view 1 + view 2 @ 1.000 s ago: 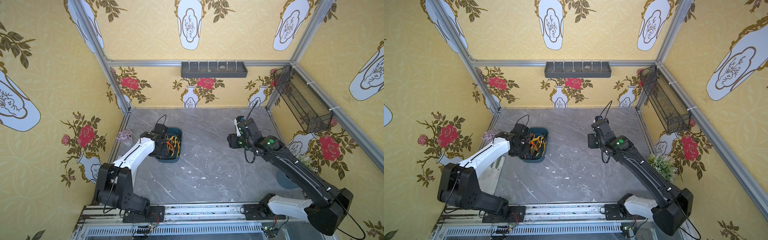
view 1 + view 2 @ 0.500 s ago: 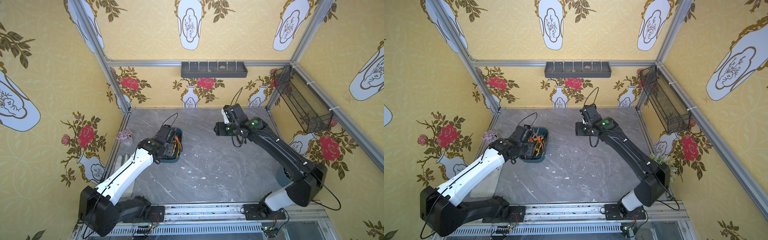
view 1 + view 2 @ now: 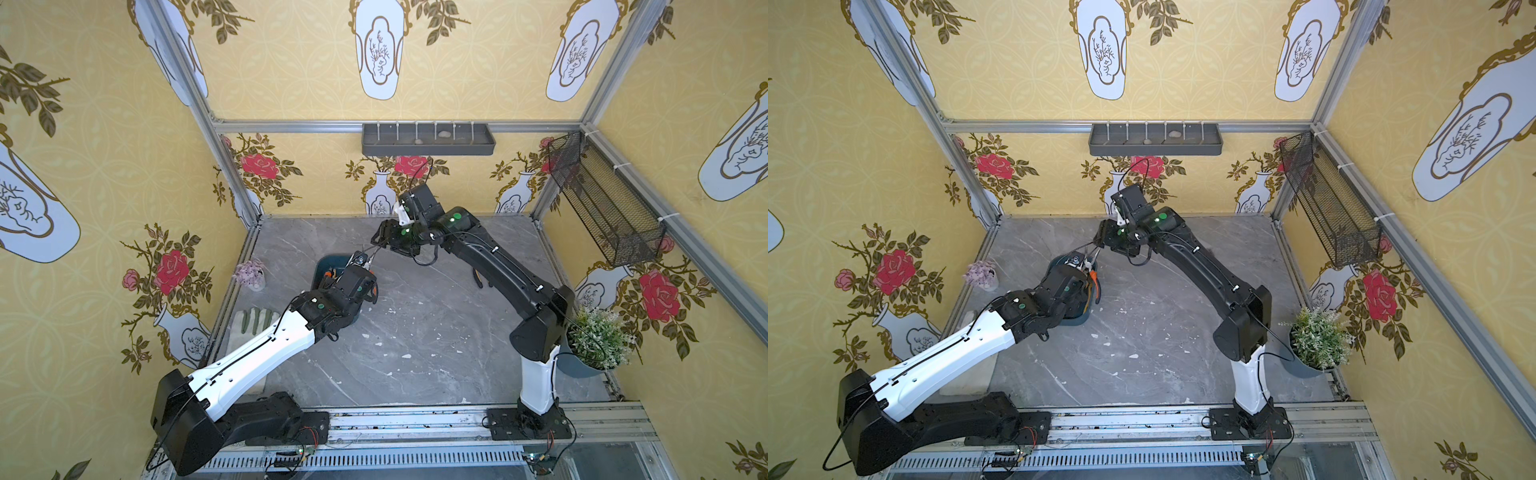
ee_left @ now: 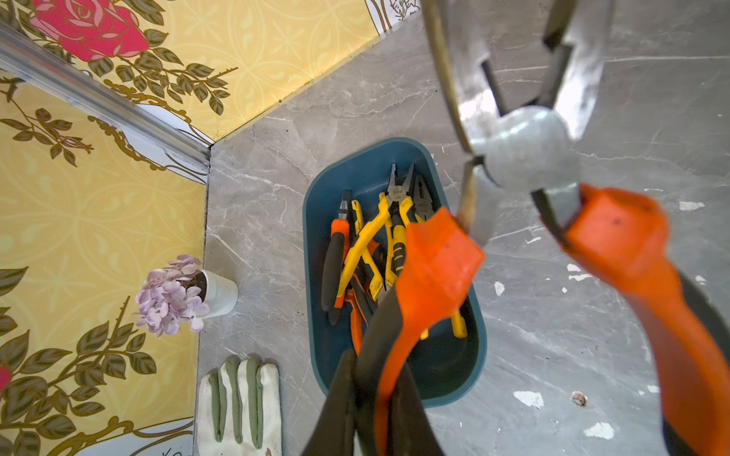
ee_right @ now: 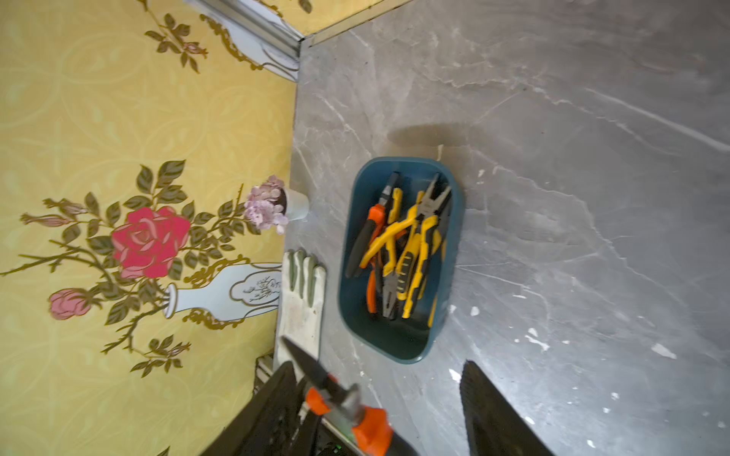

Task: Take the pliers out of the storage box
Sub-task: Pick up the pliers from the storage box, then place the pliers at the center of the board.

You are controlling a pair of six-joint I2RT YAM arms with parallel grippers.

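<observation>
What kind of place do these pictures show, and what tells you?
Probably a staged robot test booth: wallpapered panels in an aluminium frame, two arms bolted to a rail, and a storage box of pliers.

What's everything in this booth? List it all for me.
table: one, grey marble-look, booth floor.
storage box: one, dark teal, on the table's left side.
pliers: several, count unclear, yellow-black and orange-black, piled in the storage box.
held pliers: one, orange-black, up above the storage box.
flower pot: one, white, lilac blooms, by the left wall.
glove: one, white-green, beside the box.
divided tray: one, grey, back wall.
mesh basket: one, black, right wall.
potted plant: one, green, near the right wall.
left arm: one, white-black, jaws shut on a handle of the held pliers.
right arm: one, black-white, jaws open near the held pliers' head.
</observation>
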